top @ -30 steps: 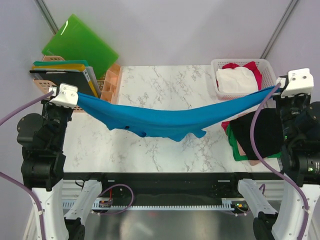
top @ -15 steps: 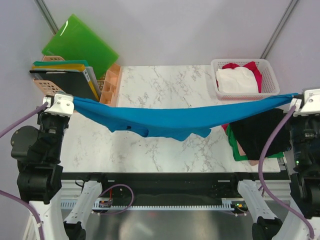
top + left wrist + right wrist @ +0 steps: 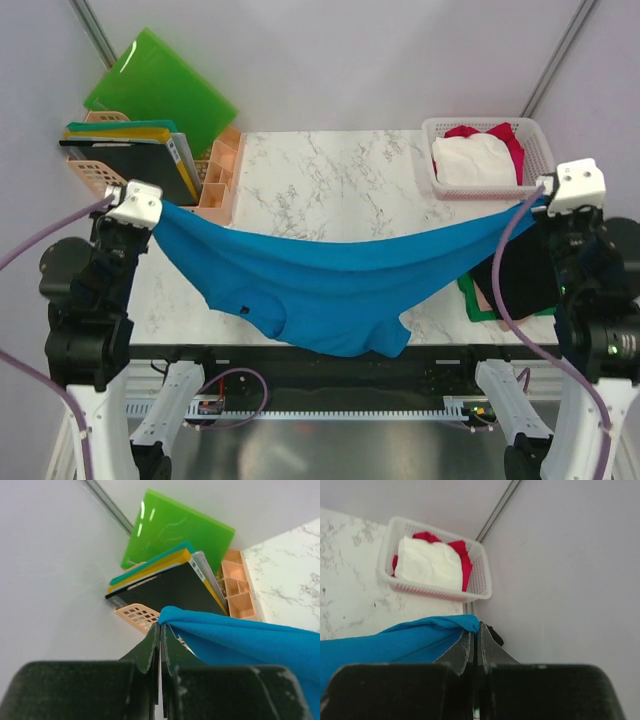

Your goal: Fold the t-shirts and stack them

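One blue t-shirt [image 3: 320,285] sags over the table's [image 3: 330,180] near edge, ends pinched tight by left gripper [image 3: 160,628] and right gripper [image 3: 474,629]. Only the top cam catches the folded stack [image 3: 528,272] at the right edge.

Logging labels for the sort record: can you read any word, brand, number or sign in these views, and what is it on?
No legible text in any view.
Dark patch on the blue t-shirt: too small to read.
Pale edge strip on the upright folders: blurred, unreadable.
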{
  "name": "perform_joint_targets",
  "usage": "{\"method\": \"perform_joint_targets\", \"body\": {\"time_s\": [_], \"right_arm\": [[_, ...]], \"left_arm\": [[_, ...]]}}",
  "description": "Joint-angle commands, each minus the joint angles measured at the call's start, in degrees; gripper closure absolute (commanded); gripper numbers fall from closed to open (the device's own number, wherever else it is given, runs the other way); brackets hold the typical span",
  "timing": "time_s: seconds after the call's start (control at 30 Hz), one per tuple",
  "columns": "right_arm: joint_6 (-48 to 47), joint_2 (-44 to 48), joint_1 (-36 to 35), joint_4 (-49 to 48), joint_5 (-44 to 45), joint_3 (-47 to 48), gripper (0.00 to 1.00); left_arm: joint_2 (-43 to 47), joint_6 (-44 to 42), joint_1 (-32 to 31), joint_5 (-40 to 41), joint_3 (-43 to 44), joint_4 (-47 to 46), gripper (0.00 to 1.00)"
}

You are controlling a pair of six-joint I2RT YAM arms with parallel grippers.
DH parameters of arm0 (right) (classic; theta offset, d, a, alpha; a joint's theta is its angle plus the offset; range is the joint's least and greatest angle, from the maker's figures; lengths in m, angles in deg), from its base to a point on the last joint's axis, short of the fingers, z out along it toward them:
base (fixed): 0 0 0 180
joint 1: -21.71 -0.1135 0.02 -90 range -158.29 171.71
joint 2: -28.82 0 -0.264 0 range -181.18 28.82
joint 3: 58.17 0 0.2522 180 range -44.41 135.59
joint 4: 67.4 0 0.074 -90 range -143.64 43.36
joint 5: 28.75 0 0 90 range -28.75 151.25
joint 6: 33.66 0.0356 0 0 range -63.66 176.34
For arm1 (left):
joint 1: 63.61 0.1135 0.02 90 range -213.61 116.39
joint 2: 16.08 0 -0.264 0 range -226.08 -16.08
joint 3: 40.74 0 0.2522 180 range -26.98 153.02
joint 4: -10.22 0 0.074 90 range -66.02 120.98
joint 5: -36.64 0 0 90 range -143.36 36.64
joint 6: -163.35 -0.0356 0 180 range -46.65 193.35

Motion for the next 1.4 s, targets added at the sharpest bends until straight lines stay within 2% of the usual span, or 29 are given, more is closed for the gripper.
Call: {"method": "perform_joint_targets", "body": {"time_s": [0.0, 0.2, 0.33, 0.53, 0.7, 0.73, 0.77, 0.83, 0.87, 1.0, 1.07, 1.1, 1.13, 1.2, 1.23, 1.27, 1.33, 1.37], "right_arm": [[-0.37, -4.46, 0.08, -8.47, -1.59, -5.87, 1.00], [0.42, -15.44, 0.16, -18.48, -5.47, -11.34, 1.00], [0.77, -26.93, 0.08, -24.82, -5.82, -12.05, 1.00], [1.56, -43.10, -0.80, -32.74, -3.89, -6.44, 1.00], [2.88, -50.60, -2.47, -35.29, -3.19, -3.09, 1.00], [3.15, -51.66, -3.17, -35.47, -3.19, -2.82, 1.00], [3.32, -52.01, -3.61, -35.56, -3.01, -2.82, 1.00], [3.59, -52.19, -5.44, -35.65, -2.84, -3.17, 1.00], [3.59, -52.02, -5.89, -35.99, -2.66, -3.86, 1.00], [3.76, -50.70, -6.95, -36.35, -1.61, -5.89, 1.00], [3.59, -49.82, -7.04, -36.35, -1.34, -6.86, 1.00], [3.50, -49.65, -7.04, -36.35, -1.08, -7.30, 1.00], [3.24, -49.12, -7.04, -36.44, -0.82, -8.00, 1.00], [2.98, -48.42, -7.04, -36.09, -0.46, -9.05, 1.00], [2.63, -47.54, -7.04, -36.09, -0.03, -10.28, 1.00], [2.45, -47.01, -7.04, -36.09, 0.15, -10.81, 1.00], [1.92, -45.69, -6.95, -36.09, 0.94, -12.47, 1.00], [1.83, -45.34, -6.95, -36.00, 1.12, -12.92, 1.00]], "left_arm": [[-6.81, 0.77, 0.31, -4.23, -1.92, -2.32, 0.98], [-16.05, 2.09, 0.31, -8.72, -2.62, -4.87, 0.98], [-24.39, 2.97, 0.31, -10.48, -3.24, -7.50, 0.98], [-33.54, 3.15, 0.31, -11.10, -2.80, -13.13, 0.98], [-41.28, 3.15, 0.31, -9.44, -0.87, -15.24, 0.97], [-42.16, 3.15, 0.31, -8.65, -0.69, -15.59, 0.76], [-42.95, 3.15, 0.31, -7.60, -0.34, -15.94, 0.61], [-44.10, 3.06, 0.31, -5.65, -0.51, -17.34, 0.37], [-43.67, 2.80, 0.31, -4.00, -1.47, -18.31, 0.33], [-39.02, 1.04, 0.31, -0.73, -1.92, -19.11, 0.27], [-34.01, 1.04, 0.22, -2.12, -0.96, -14.65, 0.23], [-32.43, 1.73, 0.05, -7.27, 0.09, -11.41, 0.23], [-29.98, 2.09, -0.30, -10.54, 1.06, -3.46, 0.23], [-27.07, 2.62, -5.29, -15.39, 1.08, 2.74, 0.22], [-23.92, 2.62, -8.36, -14.54, -1.98, 4.60, 0.20], [-22.50, 2.97, -15.35, -11.57, -4.10, 6.62, 0.20], [-20.47, 4.63, -21.37, -9.53, -9.44, 7.17, 0.20], [-20.29, 5.51, -24.18, -11.95, -10.52, 7.95, 0.19]]}}
